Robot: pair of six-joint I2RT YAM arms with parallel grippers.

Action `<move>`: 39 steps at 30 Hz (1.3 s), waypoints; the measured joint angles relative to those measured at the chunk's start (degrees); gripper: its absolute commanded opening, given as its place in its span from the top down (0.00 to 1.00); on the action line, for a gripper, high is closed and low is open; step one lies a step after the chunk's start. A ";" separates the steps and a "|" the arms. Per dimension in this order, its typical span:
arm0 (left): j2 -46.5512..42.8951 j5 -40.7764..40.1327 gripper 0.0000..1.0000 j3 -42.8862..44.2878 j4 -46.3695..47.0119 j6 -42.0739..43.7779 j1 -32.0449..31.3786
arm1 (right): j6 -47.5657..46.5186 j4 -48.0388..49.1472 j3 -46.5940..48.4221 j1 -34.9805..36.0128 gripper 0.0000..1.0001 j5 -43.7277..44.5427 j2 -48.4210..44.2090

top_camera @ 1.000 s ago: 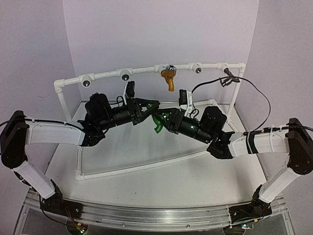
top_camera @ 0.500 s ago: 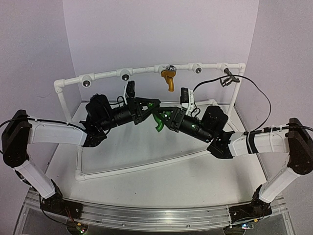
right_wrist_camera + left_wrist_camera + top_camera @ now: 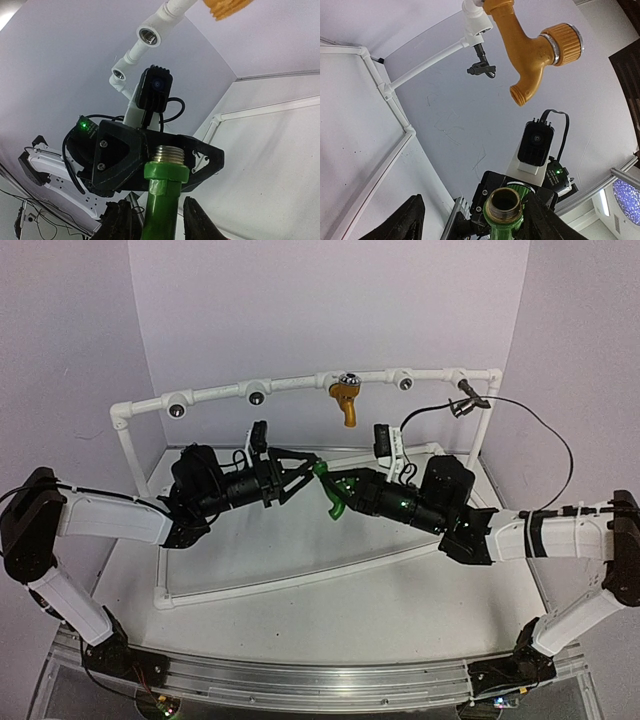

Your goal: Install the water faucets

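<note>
Green faucet (image 3: 328,488): one, plastic, with a curved spout, held in the air above the white tabletop (image 3: 300,630) at the centre of the overhead view, below the frame's top bar. The spout hooks downward and the metal threaded end points to the upper left. Right fingers (image 3: 196,220): clenched on the green stem from both sides, seen at the lower centre of the right wrist view. Left fingers (image 3: 405,225): released and spread wide, one at the lower left and one at the lower right of the left wrist view, with the faucet's threaded mouth between them; whether either touches it cannot be told. Mustard-yellow faucet (image 3: 346,400): one, mounted on the top bar of the white pipe frame (image 3: 215,393) at the upper centre of the overhead view, spout hanging down. Dark faucet (image 3: 468,398): one, small, at the upper right end of the same bar, just beside the corner joint; its detail is too small to tell. Sockets (image 3: 176,410): three, round and silver-centred, on the bar; two lie left of the yellow faucet, one between the yellow and the dark. Black cable (image 3: 545,450): one, looping from near the dark faucet down the right side of the overhead view. Frame base: white pipe lying on the tabletop.
</note>
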 measured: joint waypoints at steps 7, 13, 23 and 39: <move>1.04 4.24 0.40 0.88 -0.91 -0.17 0.18 | -0.56 -2.55 1.29 -0.23 1.00 -2.07 1.13; 1.61 7.39 0.91 1.79 -1.25 0.23 -0.19 | -0.42 -3.26 3.04 -0.34 0.84 -2.95 2.74; 1.60 3.33 1.00 1.94 -2.30 0.02 -0.29 | -0.66 -5.29 3.76 -0.03 0.41 0.44 2.98; 1.51 -1.70 1.00 1.88 -1.47 -3.27 -0.57 | 0.64 4.80 2.51 0.71 0.52 6.19 6.47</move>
